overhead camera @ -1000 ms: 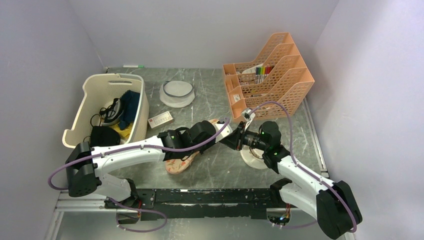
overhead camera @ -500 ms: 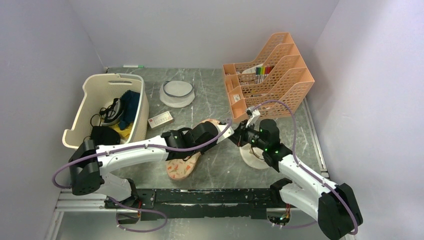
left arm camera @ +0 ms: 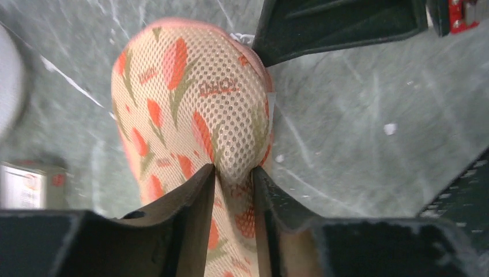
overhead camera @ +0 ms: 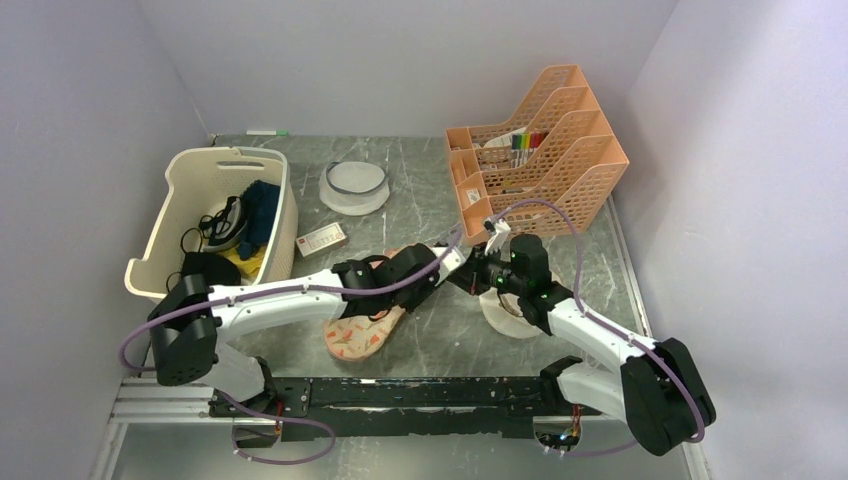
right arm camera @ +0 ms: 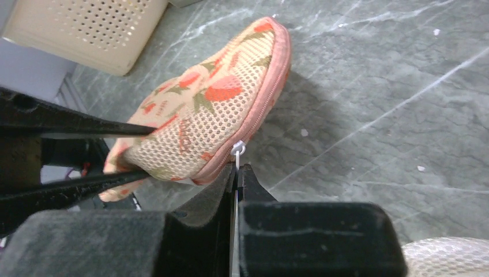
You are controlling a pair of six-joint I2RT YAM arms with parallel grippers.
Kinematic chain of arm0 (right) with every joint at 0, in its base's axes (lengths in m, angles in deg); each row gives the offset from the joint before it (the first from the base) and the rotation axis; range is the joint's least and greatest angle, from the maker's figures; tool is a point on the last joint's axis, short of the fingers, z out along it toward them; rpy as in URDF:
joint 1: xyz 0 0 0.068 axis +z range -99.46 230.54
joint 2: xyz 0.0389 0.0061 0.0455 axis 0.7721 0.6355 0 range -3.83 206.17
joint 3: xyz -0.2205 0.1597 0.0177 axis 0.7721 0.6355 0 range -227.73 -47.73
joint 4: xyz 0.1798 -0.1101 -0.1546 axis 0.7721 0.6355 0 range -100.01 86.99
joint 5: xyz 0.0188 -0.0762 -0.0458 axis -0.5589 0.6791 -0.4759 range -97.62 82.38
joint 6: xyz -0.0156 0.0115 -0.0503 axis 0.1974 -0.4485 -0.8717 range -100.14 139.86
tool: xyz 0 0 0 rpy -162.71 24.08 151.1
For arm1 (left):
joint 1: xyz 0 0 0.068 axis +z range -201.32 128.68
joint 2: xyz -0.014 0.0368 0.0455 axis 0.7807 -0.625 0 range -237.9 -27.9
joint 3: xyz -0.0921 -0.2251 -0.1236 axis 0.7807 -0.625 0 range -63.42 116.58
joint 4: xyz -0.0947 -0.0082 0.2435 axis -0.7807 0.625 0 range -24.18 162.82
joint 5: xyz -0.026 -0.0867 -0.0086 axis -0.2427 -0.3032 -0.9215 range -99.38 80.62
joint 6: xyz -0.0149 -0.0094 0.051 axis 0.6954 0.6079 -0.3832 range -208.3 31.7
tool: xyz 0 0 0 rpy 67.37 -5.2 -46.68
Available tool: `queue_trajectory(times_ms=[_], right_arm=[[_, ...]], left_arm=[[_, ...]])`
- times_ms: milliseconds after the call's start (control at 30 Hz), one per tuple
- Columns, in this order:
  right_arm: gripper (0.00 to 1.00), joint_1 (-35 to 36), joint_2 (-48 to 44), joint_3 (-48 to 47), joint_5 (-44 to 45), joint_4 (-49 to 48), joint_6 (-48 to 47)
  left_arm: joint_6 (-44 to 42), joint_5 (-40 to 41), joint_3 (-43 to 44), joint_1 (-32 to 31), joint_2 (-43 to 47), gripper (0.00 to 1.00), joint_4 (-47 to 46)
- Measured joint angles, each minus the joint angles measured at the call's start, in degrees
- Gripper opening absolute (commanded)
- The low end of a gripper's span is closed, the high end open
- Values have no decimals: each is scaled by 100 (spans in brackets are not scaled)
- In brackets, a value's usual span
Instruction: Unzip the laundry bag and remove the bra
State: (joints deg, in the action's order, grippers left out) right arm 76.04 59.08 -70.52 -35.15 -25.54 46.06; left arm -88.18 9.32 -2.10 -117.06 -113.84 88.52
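Top external: the laundry bag (overhead camera: 360,335) lies in the middle of the table (overhead camera: 440,340), with only its near lobe showing. Left wrist: the left end effector (left arm camera: 233,170) is opening around a raised fold of the bag's floral mesh. Right wrist: the right end effector (right arm camera: 237,168) is pinched tight on the white zip pull (right arm camera: 237,151) at the pink zip edge, and the lobe there casts a shadow on the table.

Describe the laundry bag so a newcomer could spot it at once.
On the grey marble table, look between the cream basket and the orange file rack, where both arms meet. The laundry bag is the flat peach mesh pouch there, with a fold between the left claw's parted fingers; only it has red floral print and a pink zip edge.
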Motion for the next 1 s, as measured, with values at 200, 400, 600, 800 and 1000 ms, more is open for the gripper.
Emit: queue_trajectory(times_ms=[200, 400, 600, 800, 1000], right_arm=[[0, -2, -7, 20, -162, -160, 164], [0, -7, -116, 160, -131, -177, 269], [0, -4, -492, 396, -122, -48, 525], [0, -4, -540, 708, -116, 74, 734], [0, -4, -734, 901, -142, 212, 837]], left_arm=[[1845, -667, -990, 66, 909, 80, -634], [3644, -852, -1482, 0, 1705, 89, -651], [4887, -964, -1996, -267, 2286, 91, -879], [5665, -1189, -2710, -581, 2216, 92, -1589], [5928, -1180, -2811, -638, 1698, 96, -1808]])
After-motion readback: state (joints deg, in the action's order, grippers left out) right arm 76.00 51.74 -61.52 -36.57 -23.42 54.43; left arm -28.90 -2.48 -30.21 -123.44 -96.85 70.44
